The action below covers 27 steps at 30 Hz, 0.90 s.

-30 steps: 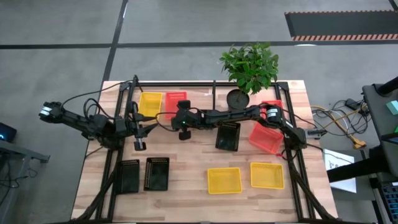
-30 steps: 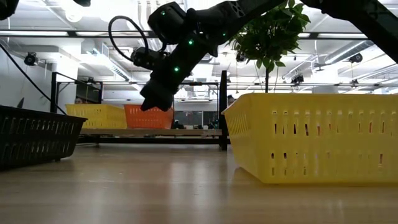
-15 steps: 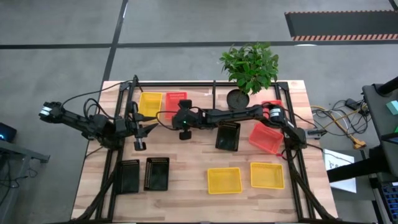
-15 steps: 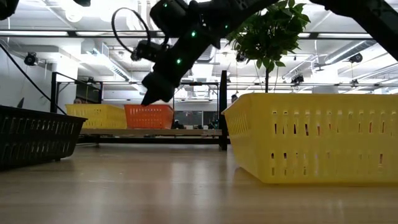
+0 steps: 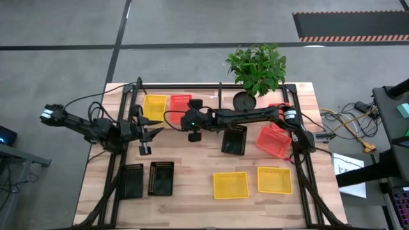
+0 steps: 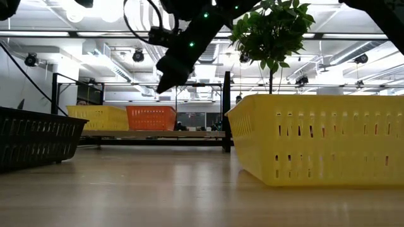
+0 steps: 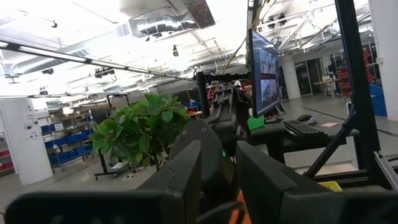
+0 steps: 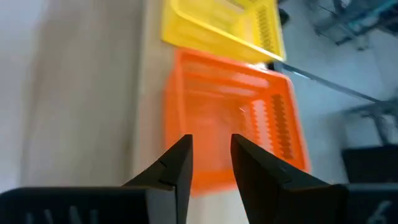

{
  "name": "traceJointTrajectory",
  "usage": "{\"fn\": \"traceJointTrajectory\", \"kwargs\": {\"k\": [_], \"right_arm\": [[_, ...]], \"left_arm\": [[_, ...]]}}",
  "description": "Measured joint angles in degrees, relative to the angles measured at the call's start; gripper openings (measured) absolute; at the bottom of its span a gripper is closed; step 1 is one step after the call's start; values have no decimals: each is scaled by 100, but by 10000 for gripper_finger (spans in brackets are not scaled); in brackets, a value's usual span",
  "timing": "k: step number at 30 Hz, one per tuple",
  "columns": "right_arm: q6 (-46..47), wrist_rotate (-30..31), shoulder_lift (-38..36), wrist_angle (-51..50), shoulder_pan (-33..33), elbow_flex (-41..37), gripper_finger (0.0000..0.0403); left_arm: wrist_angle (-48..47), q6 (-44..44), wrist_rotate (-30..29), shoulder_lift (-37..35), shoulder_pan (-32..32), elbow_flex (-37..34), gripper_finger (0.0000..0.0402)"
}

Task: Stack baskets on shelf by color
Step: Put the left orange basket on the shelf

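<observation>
From above, the right gripper point(image 5: 192, 121) hangs beside the red-orange basket point(image 5: 181, 104), which sits on the shelf point(image 5: 167, 96) next to a yellow basket point(image 5: 154, 105). The left gripper point(image 5: 144, 134) waits nearby.

From table height, both shelf baskets look empty.

The right wrist camera shows its fingers point(image 8: 176, 169) a little apart, holding nothing.

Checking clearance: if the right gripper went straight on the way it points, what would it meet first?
Probably the red-orange basket on the shelf: it lies straight ahead of the empty, open right gripper, beside the yellow basket, though depth is unclear.
</observation>
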Motion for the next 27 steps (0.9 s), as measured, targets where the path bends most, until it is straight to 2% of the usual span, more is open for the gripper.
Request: {"fn": "traceJointTrajectory", "kwargs": {"k": [4, 10, 19, 27], "right_arm": [[-102, 458, -16, -344, -101, 2, 68], [99, 468, 40, -843, -333, 0, 15], [174, 430, 106, -850, -509, -40, 9], [313, 101, 119, -679, -500, -96, 9]], "left_arm": [[9, 0, 1, -4, 2, 0, 84], [5, 2, 2, 15, 0, 0, 84], [13, 9, 0, 13, 2, 0, 84], [9, 13, 0, 22, 2, 0, 84]]}}
